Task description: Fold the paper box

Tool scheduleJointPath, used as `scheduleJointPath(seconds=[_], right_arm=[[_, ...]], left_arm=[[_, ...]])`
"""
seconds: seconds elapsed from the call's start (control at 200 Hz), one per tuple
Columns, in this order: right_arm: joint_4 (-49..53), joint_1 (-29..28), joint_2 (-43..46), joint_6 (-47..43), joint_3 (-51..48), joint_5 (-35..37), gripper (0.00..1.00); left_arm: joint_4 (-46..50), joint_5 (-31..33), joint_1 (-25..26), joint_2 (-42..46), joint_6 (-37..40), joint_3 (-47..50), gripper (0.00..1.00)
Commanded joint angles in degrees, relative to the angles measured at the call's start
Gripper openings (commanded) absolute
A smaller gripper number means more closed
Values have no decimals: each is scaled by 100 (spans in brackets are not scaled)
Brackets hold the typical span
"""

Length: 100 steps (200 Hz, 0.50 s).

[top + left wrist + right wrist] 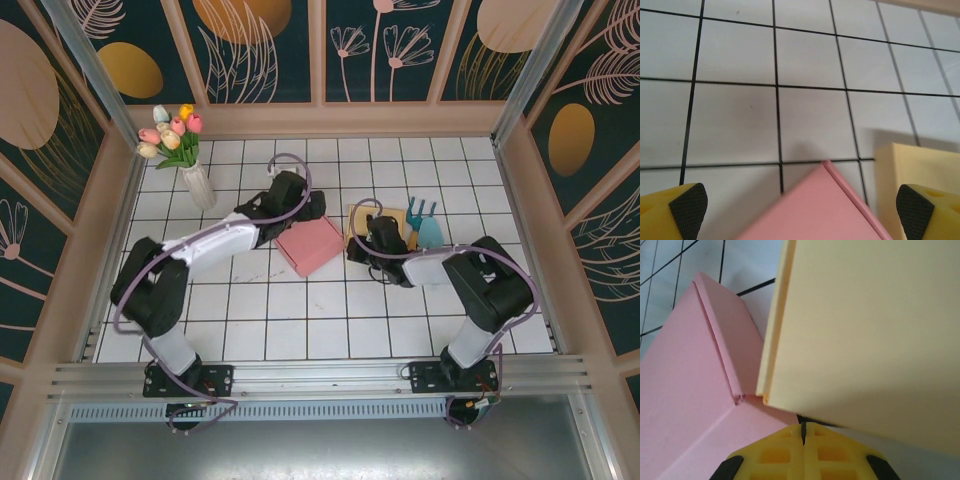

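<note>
Right pincer (802, 429), jaws pressed together, sat low between your pink paper box (312, 245), mid-table, and the yellow box (865, 340) beside it, seemingly to part them, while your left pincer (801, 205) hung spread overhead.

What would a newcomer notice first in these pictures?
Probably the pink box in the middle of the table, with the left gripper open just above its corner. Next comes the yellow box beside it, with the right gripper shut close against it. The tulips in a vase at the far left add colour.
</note>
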<state>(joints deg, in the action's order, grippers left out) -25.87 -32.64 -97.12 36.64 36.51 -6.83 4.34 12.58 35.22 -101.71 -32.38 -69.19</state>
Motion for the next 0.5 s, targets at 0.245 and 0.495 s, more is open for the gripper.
scheduleJointPath(seconds=[0.245, 0.495], right_arm=[[108, 30, -784, 83, 568, -513, 0], [-37, 22, -1014, -17, 677, -768, 0]], left_arm=[[-957, -1652, -398, -1132, 424, -148, 98], [-1664, -2579, -359, -1089, -294, 671, 93]])
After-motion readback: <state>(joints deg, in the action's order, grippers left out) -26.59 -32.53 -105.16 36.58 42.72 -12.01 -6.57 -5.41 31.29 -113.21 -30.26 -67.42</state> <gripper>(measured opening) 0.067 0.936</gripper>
